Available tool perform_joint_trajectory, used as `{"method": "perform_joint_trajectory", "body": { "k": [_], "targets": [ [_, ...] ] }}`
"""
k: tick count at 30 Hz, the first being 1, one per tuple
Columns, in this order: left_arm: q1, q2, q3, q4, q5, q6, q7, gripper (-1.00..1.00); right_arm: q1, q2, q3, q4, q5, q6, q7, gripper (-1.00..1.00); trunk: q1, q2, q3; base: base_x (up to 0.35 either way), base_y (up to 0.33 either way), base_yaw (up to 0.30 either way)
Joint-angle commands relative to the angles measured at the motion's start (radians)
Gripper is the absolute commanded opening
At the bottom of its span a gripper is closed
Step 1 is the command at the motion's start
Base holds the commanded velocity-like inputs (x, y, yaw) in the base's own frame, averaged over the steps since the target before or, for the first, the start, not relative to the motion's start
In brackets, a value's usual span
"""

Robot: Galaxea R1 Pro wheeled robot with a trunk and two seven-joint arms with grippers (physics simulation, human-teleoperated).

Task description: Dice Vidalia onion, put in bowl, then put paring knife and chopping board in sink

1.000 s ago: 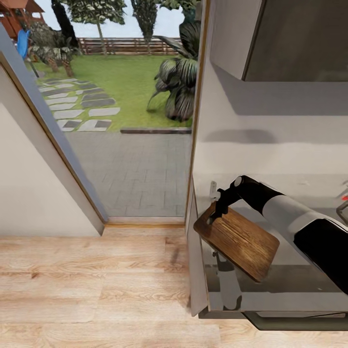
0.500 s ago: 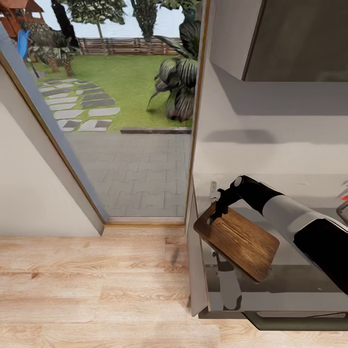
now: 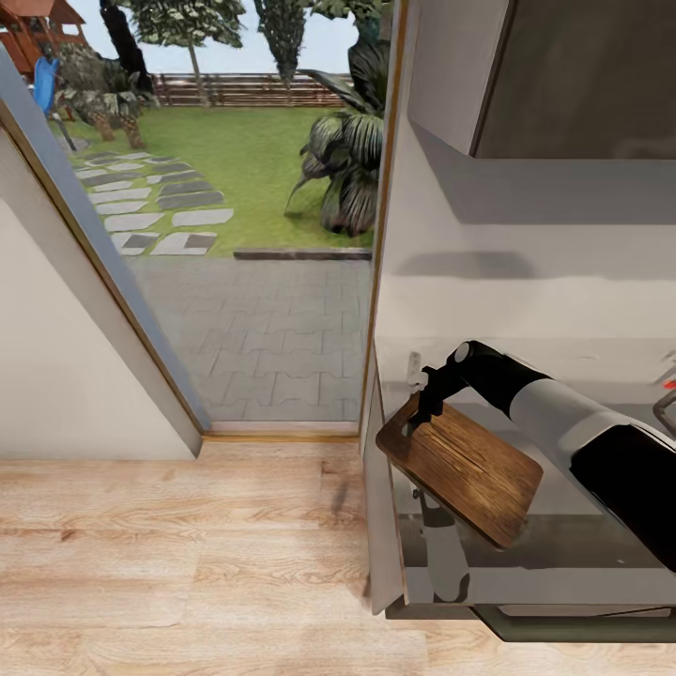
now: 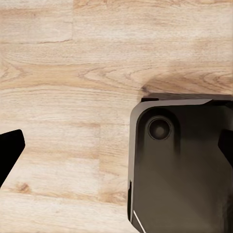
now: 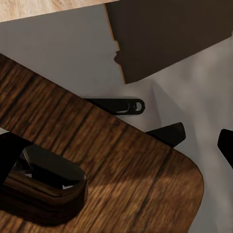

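Note:
The wooden chopping board (image 3: 465, 467) hangs tilted above the grey worktop at the counter's left end. My right gripper (image 3: 427, 399) is open at its handle corner, one finger in the grip slot (image 5: 48, 174). From the right wrist the board (image 5: 121, 165) spans most of the picture. Under it, on the pale surface, lies a slim black handle with an eyelet (image 5: 116, 106), possibly the paring knife. My left gripper (image 4: 116, 150) is open, hanging over the wooden floor and my dark base (image 4: 179, 165).
The counter's left end panel (image 3: 380, 526) drops to the wooden floor (image 3: 188, 563). A wall cabinet (image 3: 563, 75) hangs above the counter. A glass door (image 3: 253, 282) to the left gives onto a paved yard. Something red (image 3: 668, 380) peeks in at the right edge.

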Motion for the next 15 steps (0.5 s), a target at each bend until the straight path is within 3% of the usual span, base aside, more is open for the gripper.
{"method": "perform_joint_trajectory", "body": {
  "k": [1,15],
  "targets": [
    [0.000,0.000,0.000,-0.002,-0.001,-0.001,0.002,1.00,0.002,-0.001,0.005,-0.002,0.013,0.004,-0.004,1.00,0.001,-0.001,-0.002,0.000,0.000,0.000],
    [0.000,0.000,0.000,-0.002,-0.001,-0.001,0.002,1.00,0.002,0.000,0.006,-0.002,0.014,0.004,-0.008,1.00,0.001,-0.001,-0.002,0.000,0.000,0.000]
  ]
}}
